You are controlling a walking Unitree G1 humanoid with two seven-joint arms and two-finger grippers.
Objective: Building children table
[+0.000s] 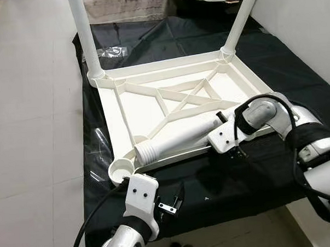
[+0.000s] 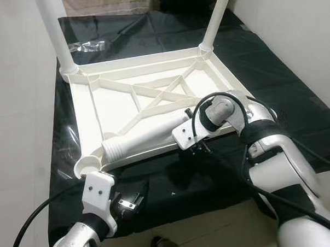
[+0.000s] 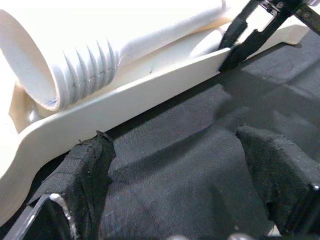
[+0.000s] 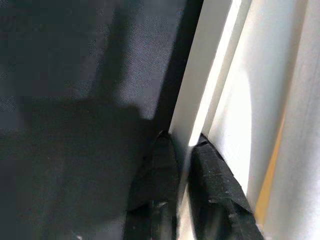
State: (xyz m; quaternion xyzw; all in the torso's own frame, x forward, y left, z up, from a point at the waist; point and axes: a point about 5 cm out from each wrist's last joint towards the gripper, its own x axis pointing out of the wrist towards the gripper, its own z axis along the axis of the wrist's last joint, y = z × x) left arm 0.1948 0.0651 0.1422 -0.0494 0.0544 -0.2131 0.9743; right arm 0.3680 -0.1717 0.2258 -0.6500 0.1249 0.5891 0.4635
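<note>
A black cloth is spread over a table, and on it the white children's table top is laid upside down, its ribbed underside facing up. Two white legs are already seated upright in the far corners: the far left leg and the far right leg. A third, loose leg lies flat across the near part of the frame, its threaded end pointing toward the empty round socket at the near left corner.

The right end effector is placed at the near rim of the table top, beside the plain end of the loose leg; its two fingers are pressed together on that thin rim, one on each side of it. The left end effector is held low over the cloth just before the near rim, close to the socket, its fingers spread wide and holding nothing. A small clear bag is seen on the cloth beyond the far left leg.
</note>
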